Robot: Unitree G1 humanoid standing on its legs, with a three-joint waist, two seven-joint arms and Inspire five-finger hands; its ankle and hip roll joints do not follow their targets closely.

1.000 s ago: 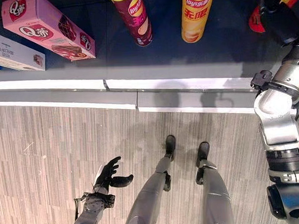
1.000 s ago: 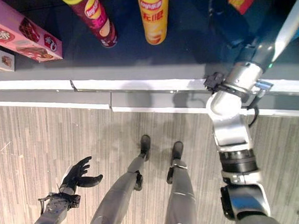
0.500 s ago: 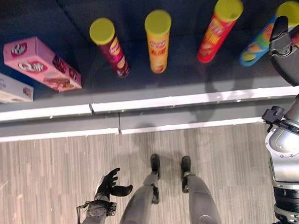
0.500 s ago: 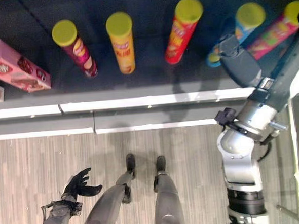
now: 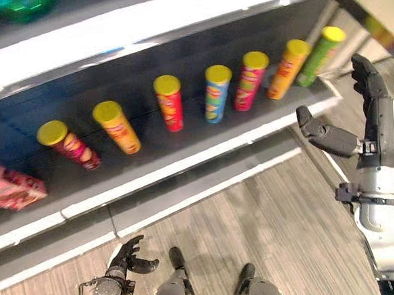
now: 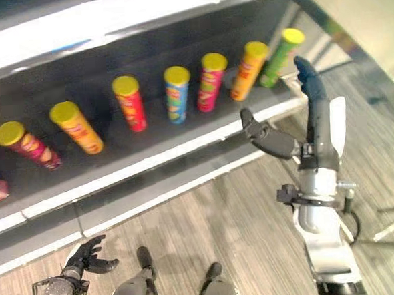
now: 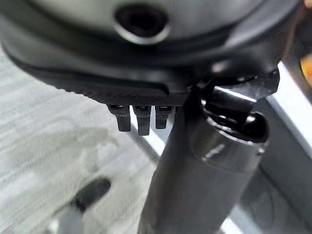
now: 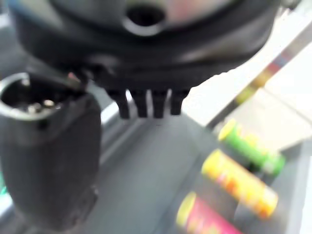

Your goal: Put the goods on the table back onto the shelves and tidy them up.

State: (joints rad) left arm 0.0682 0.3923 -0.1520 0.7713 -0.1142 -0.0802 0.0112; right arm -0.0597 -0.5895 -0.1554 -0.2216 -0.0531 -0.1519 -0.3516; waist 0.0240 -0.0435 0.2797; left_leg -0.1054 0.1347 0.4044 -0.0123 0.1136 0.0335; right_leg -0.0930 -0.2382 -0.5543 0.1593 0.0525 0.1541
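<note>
Left eye view: shelf [image 5: 184, 163] carries a row of upright chip cans: maroon can [image 5: 68, 145] nearest its left end, green can [image 5: 319, 54] at the right end, spaced evenly, probably tidied. Pink box [image 5: 11, 189] at the left edge. Right hand [image 5: 367, 120] raised off the shelf's right end, fingers straight, thumb apart, empty. Left hand [image 5: 127, 259] low over the floor [image 5: 274, 209], relaxed, empty.

Right wrist view: green can, orange can [image 8: 241, 187] beyond straight fingers.

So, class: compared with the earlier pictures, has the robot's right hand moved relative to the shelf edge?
Yes. The right hand was over the shelf among the cans; now it is open, off the shelf edge, beyond the green can.
</note>
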